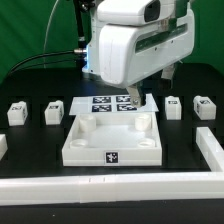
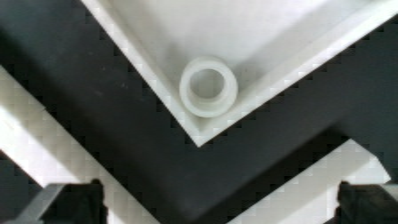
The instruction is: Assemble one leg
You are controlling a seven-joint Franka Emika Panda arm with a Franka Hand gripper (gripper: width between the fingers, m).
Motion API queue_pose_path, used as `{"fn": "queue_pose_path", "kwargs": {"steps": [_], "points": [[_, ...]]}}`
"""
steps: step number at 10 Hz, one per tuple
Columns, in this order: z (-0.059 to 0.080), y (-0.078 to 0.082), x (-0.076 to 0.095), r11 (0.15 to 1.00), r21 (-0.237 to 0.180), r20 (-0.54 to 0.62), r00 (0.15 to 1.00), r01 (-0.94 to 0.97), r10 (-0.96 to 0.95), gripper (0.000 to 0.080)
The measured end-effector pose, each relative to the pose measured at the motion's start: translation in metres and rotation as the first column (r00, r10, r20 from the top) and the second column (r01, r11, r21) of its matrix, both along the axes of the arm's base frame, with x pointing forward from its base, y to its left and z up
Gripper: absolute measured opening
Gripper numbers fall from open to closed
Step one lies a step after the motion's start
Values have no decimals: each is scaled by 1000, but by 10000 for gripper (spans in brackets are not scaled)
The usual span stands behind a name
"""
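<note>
As the end effector [image 2: 214,200] hangs open, the tray's [image 2: 294,40] corner socket [image 2: 210,87] lies beneath.

White tray [image 1: 85,152] w/ corner sockets just beside marker board [image 1: 104,103].

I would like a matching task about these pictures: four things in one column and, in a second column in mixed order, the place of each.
1. large white square plastic tray
2. flat white marker board
3. small white plastic block-like leg
4. robot's claw, open

A. end of the row, at the exterior view's left
B. above a round socket in a tray corner
C. middle of the black table
D. just behind the tray

Pairs: 1-C, 2-D, 3-A, 4-B
</note>
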State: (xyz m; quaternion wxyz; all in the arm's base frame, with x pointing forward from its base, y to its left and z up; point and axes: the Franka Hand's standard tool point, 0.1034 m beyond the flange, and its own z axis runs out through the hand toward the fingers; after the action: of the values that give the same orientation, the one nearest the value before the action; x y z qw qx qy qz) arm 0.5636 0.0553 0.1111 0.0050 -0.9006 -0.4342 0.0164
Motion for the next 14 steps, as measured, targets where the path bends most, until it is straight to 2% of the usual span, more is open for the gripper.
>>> {"fn": "queue_pose_path", "kwargs": {"steps": [10, 11, 14], "points": [[-1, 0, -1, 1000, 0, -2, 1000, 0, 0, 650], [-6, -3, -9, 1000, 3, 13, 999, -31, 31, 650], [-22, -26, -59, 981, 5, -6, 981, -193, 193, 650]]}}
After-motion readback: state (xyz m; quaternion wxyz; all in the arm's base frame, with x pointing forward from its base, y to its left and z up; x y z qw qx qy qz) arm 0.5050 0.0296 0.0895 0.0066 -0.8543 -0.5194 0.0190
